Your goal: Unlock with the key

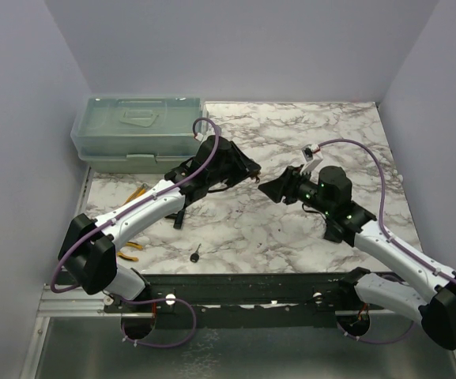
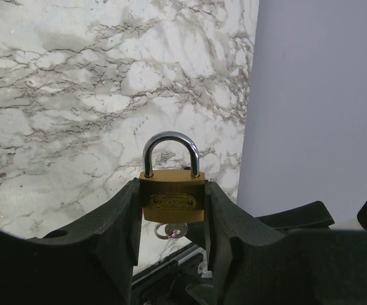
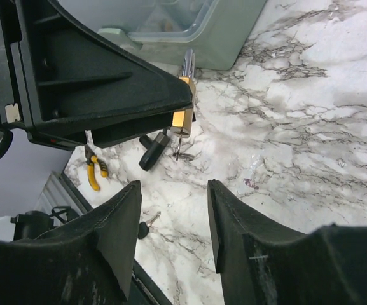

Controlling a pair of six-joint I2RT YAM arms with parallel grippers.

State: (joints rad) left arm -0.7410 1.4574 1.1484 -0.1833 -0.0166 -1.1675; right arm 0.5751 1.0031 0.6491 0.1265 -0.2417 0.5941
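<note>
My left gripper (image 2: 173, 198) is shut on a brass padlock (image 2: 173, 196) and holds it above the table, its steel shackle closed and pointing away. A small silvery key with a ring (image 2: 170, 230) hangs from the padlock's underside. A small tool (image 3: 142, 227), with a round black head and a thin blade, lies on the marble near the front edge; it also shows in the top view (image 1: 195, 254). My right gripper (image 3: 173, 190) is open and empty, facing the left gripper (image 1: 250, 174) from the right (image 1: 267, 188). The padlock shows edge-on in the right wrist view (image 3: 182, 118).
A clear lidded box (image 1: 137, 130) stands at the back left. Yellow-handled pliers (image 1: 131, 246) and a black T-shaped piece (image 1: 179, 216) lie on the left of the marble table (image 1: 307, 237). Grey walls close in both sides.
</note>
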